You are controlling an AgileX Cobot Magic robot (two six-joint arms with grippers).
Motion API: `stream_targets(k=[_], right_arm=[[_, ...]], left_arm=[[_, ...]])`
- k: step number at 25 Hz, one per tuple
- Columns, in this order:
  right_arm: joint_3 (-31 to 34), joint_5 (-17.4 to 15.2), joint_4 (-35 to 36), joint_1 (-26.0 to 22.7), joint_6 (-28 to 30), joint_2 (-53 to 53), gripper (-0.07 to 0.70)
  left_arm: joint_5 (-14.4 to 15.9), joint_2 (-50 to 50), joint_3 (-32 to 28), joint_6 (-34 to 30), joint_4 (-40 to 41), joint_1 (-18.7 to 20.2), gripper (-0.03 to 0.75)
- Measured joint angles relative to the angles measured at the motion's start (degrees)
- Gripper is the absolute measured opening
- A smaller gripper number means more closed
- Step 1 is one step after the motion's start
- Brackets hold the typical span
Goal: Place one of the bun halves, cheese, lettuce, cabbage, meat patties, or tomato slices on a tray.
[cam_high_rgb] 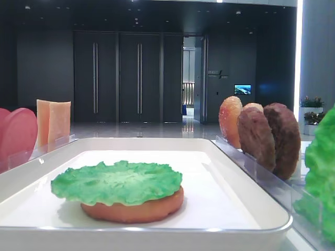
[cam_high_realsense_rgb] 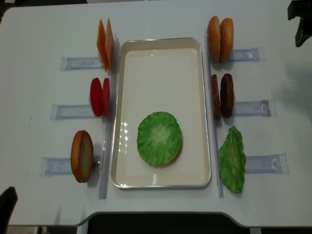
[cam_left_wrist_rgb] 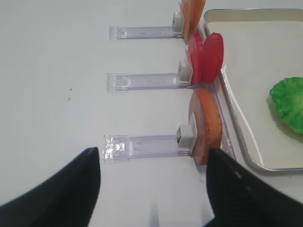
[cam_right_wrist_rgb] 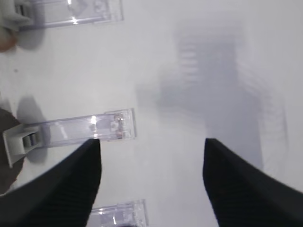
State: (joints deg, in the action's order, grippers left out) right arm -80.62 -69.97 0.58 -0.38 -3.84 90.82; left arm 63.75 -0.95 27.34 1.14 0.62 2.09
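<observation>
On the white tray [cam_high_realsense_rgb: 204, 97] a lettuce leaf [cam_high_realsense_rgb: 159, 138] covers a bun half [cam_high_rgb: 133, 208]. Left of the tray stand cheese [cam_high_realsense_rgb: 105, 44], tomato slices [cam_high_realsense_rgb: 100, 96] and one bun half [cam_high_realsense_rgb: 82, 156] in clear holders. To its right stand two bun halves [cam_high_realsense_rgb: 220, 39], meat patties [cam_high_realsense_rgb: 223, 95] and another lettuce leaf [cam_high_realsense_rgb: 232, 159]. Cabbage is out of view. My left gripper [cam_left_wrist_rgb: 152, 151] is open and empty over bare table, just short of the near bun half [cam_left_wrist_rgb: 207, 125]. My right gripper [cam_right_wrist_rgb: 152, 142] is open and empty above the table at the far right.
Clear plastic holders [cam_high_realsense_rgb: 253, 108] stick out from both sides of the tray toward the table edges. The right arm [cam_high_realsense_rgb: 300, 19] shows at the far right corner, the left arm [cam_high_realsense_rgb: 7, 207] at the near left corner. The tray's far half holds nothing.
</observation>
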Motion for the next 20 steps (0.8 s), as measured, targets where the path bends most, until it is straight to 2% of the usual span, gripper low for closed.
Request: stream_targets(k=[5, 10, 20], right_arm=[[0.0, 0.0, -0.1, -3.7, 2.0, 0.0, 0.442], [1.0, 0.1, -0.2, -4.2, 2.4, -1.8, 0.441], [15.6, 0.0, -0.1, -4.2, 2.4, -19.6, 0.440]], left_arm=[[0.0, 0.0, 0.0, 0.0, 0.0, 0.0, 0.534], [0.0, 0.0, 0.0, 0.0, 0.0, 0.0, 0.534], [0.0, 0.0, 0.0, 0.0, 0.0, 0.0, 0.534]])
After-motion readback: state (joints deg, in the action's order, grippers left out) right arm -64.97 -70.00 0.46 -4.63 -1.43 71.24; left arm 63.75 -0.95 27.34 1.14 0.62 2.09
